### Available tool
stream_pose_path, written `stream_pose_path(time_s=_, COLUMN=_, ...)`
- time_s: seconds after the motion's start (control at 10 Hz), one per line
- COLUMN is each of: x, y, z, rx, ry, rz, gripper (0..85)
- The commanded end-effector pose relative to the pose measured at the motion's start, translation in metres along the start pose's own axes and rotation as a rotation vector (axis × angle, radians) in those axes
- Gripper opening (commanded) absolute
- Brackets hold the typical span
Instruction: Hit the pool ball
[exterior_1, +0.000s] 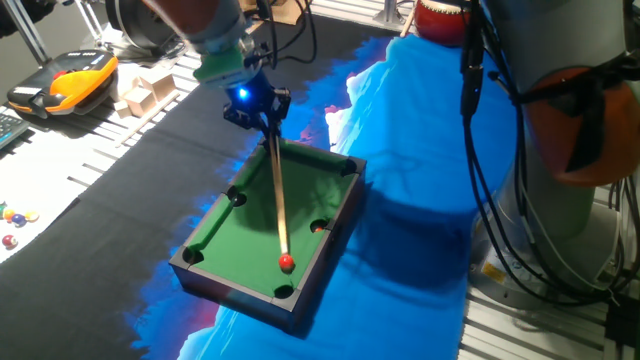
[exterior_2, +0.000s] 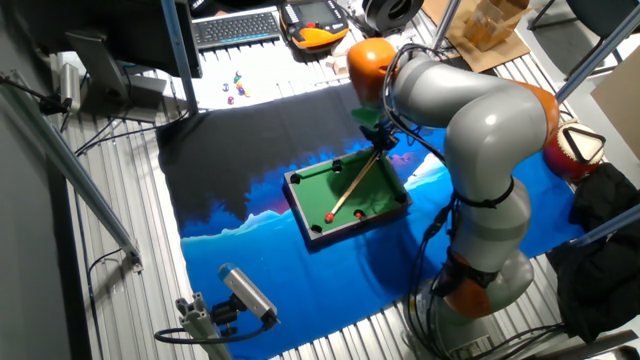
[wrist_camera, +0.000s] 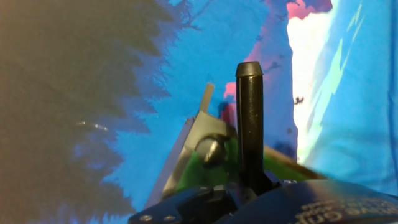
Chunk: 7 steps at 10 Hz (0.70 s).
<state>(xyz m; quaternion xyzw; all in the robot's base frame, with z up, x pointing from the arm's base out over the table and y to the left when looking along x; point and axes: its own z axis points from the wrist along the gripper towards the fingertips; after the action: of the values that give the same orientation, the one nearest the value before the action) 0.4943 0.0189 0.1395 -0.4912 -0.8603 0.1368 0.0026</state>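
The tiny red pool ball (exterior_1: 286, 263) lies on the felt of the miniature green pool table (exterior_1: 243, 228), near its front corner pocket. My gripper (exterior_1: 258, 106) hangs over the table's far end and is shut on a thin wooden cue stick (exterior_1: 277, 195). The cue slants down across the felt and its tip sits right at the ball. The other fixed view shows the same: gripper (exterior_2: 380, 137), cue (exterior_2: 355, 183), ball (exterior_2: 329, 216), table (exterior_2: 370, 192). In the hand view a black finger (wrist_camera: 249, 118) stands upright over a strip of green felt (wrist_camera: 208, 177); the ball is hidden there.
The table stands on a blue and black cloth (exterior_1: 420, 200). A loose cluster of small multicoloured balls (exterior_1: 14, 220) lies far left. Wooden blocks (exterior_1: 145, 90) and an orange handheld controller (exterior_1: 70, 80) lie at the back left. Cables (exterior_1: 490, 150) and the arm's base (exterior_2: 480, 280) stand to the right.
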Motion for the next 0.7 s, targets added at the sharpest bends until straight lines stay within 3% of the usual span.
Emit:
stream_pose_path(time_s=0.0, x=0.007, y=0.001, z=-0.001, rx=0.003, ry=-0.001, rz=0.011, gripper=0.0)
stream_pose_path(time_s=0.6, x=0.025, y=0.006, z=-0.01, rx=-0.001, ry=0.016, rz=0.015, gripper=0.0)
